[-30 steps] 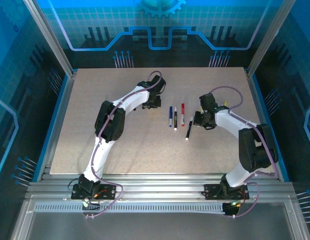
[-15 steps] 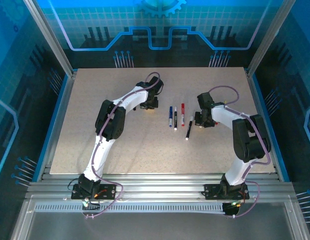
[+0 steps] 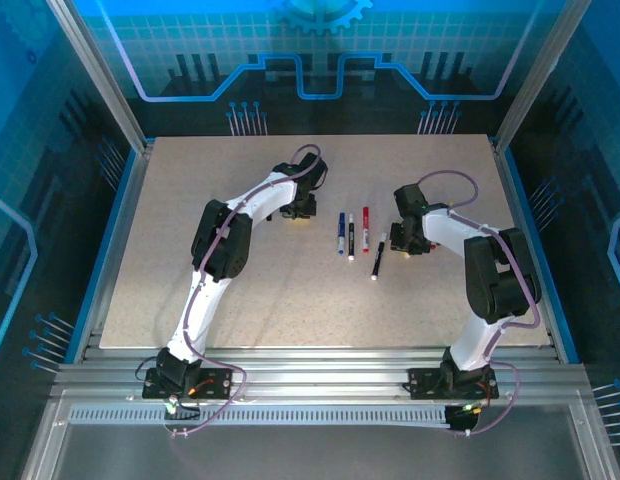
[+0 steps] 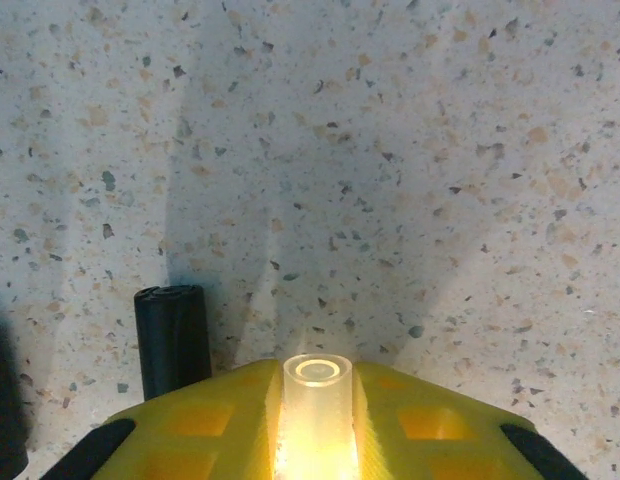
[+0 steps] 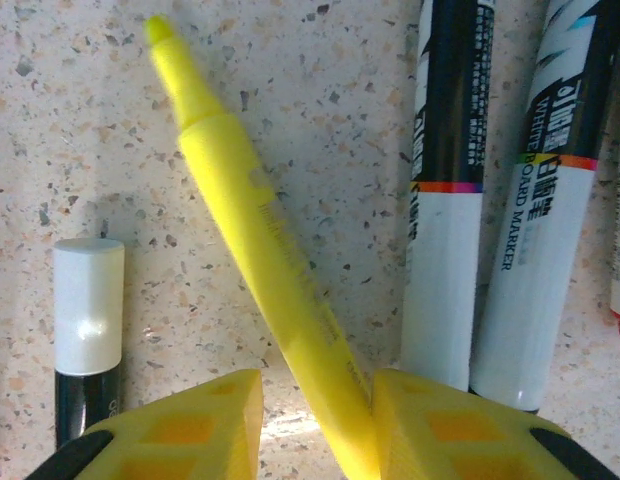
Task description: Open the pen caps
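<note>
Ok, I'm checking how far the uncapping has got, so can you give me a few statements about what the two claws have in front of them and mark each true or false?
1. The yellow highlighter between the fingers of the right claw has its tip bare. True.
2. Nothing sits between the fingers of the left claw. False: a clear cap sits between them.
3. A black cap lies on the table beside the left claw. True.
4. The black pen lying across the highlighter from the whiteboard markers wears a blue cap. False: it has a white cap.
</note>
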